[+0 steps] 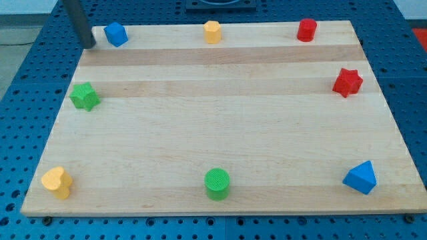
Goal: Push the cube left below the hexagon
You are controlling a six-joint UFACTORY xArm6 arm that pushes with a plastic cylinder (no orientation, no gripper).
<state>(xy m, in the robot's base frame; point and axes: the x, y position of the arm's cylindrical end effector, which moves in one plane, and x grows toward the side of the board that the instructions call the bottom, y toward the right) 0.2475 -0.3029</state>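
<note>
Your wooden worktop [220, 127] fills most of the view, sitting on a blue perforated base [20, 100]. Blocks sit only round its edges.

Near right: blue triangular block [360, 177]. Near middle: green cylinder [217, 183]. Near left: yellow heart-like block [57, 181]. Right edge: red star [347, 81]. Left edge: green star [85, 96]. Far right: red block [307, 29], shape unclear, maybe a hexagon. Far middle: yellow hexagon-like block [212, 31]. Far left: blue cube [115, 34], the task's thing, right at the far edge.

Your rod comes down from the far left corner; my tip [89, 45] is at the worktop's far left corner, just left of the blue cube, a small gap between them, not clearly touching. You have no gripper here, so no apart or together state to tell.
</note>
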